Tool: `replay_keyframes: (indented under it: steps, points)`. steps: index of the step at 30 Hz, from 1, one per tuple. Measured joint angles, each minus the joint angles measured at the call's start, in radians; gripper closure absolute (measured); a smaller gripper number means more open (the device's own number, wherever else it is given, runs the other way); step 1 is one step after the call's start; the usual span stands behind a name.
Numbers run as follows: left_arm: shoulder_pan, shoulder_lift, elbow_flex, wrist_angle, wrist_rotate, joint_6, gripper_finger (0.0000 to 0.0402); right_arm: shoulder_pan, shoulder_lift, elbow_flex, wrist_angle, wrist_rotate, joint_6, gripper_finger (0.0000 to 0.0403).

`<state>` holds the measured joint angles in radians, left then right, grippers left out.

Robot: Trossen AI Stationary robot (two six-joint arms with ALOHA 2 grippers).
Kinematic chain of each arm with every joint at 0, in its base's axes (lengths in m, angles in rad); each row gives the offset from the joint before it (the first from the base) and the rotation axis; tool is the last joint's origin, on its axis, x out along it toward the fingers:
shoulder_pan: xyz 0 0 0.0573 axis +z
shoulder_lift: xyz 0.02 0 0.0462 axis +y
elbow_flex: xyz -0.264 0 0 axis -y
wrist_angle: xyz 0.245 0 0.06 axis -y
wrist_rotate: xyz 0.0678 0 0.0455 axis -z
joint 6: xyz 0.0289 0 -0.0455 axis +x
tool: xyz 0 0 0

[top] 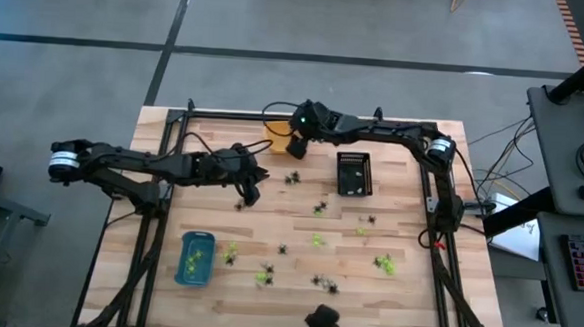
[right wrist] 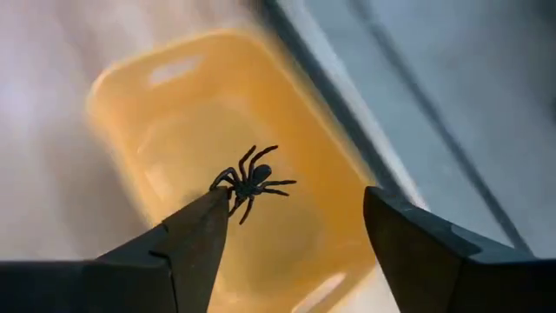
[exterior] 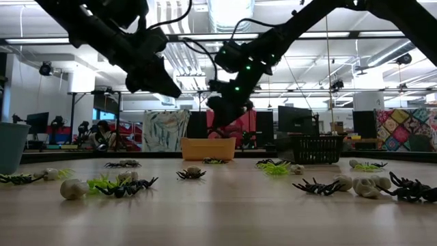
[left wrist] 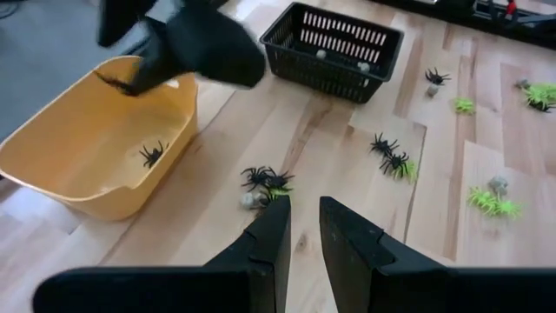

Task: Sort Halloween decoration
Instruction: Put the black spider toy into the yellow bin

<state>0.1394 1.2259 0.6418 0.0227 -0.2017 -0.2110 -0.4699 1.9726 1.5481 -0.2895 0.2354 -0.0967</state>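
Note:
Halloween decoration pieces lie scattered over the wooden table [top: 299, 224]: black spiders [left wrist: 266, 180], lime-green ones [left wrist: 491, 202] and small whitish ones [exterior: 74, 188]. One black spider [right wrist: 250, 183] lies on the floor of the orange tray [left wrist: 82, 148]. My right gripper [right wrist: 295, 213] hovers over that tray [top: 278, 135], open wide, with a black spider clinging to one finger. My left gripper [left wrist: 304, 222] hangs above the table left of centre [top: 254, 189]. Its fingers stand a narrow gap apart with nothing between them, and they point toward a cluster of spiders.
A black basket [top: 354, 173] with whitish pieces stands right of the orange tray. A blue tray [top: 195, 257] holding green pieces sits near the front left. A black frame [top: 173, 137] runs around the table. More pieces lie near the front edge [top: 321, 282].

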Motion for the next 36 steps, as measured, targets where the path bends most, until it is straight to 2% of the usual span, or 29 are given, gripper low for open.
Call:
replay_keyframes:
  steps: [1,2,5,8,11,15,18,20,23,27,29,31,36]
  points:
    - [0.0,-0.001,0.0,0.006,0.0,0.003,0.0354,-0.001,-0.002,0.0,-0.006,0.014,0.003,0.0151]
    - [0.0,-0.004,0.0,0.01,-0.001,0.004,0.0354,-0.008,-0.004,0.0,-0.004,-0.025,-0.008,0.0154]
    - [0.0,-0.006,0.0,0.017,-0.001,0.004,0.0354,-0.033,-0.004,0.0,0.021,-0.22,-0.007,0.0161]
    - [0.0,-0.006,-0.001,0.013,-0.001,0.007,0.0354,-0.031,-0.004,0.001,0.046,-0.265,0.01,0.0168]
    - [0.0,-0.007,-0.002,0.019,0.0,0.022,0.0354,-0.034,-0.005,0.0,0.063,-0.367,-0.001,0.0173]
    - [-0.005,-0.027,-0.003,0.063,0.033,0.115,0.0354,-0.037,-0.008,0.0,0.127,-0.666,-0.021,0.0177]
    - [-0.005,-0.075,-0.026,0.134,0.142,0.204,0.0354,-0.033,-0.008,0.001,0.159,-0.912,-0.045,0.0177]
    - [-0.005,-0.116,-0.053,0.216,0.227,0.256,0.0354,-0.033,-0.009,0.001,0.18,-1.035,-0.046,0.0177]
    - [-0.005,-0.182,-0.115,0.305,0.272,0.293,0.0354,-0.035,-0.014,0.001,0.206,-1.166,-0.044,0.0177]
    - [-0.003,-0.265,-0.205,0.387,0.258,0.291,0.0354,-0.025,-0.015,0.001,0.2,-1.244,-0.033,0.0177]
    - [-0.003,-0.288,-0.249,0.417,0.199,0.287,0.0351,-0.014,-0.015,0.001,0.199,-1.248,-0.037,0.0177]
    - [-0.003,-0.289,-0.283,0.469,0.137,0.284,0.0341,-0.002,-0.015,0.001,0.203,-1.248,-0.045,0.0177]
    - [0.002,-0.23,-0.331,0.676,0.124,0.336,0.0297,0.02,-0.015,0.001,0.216,-1.248,-0.044,0.0177]
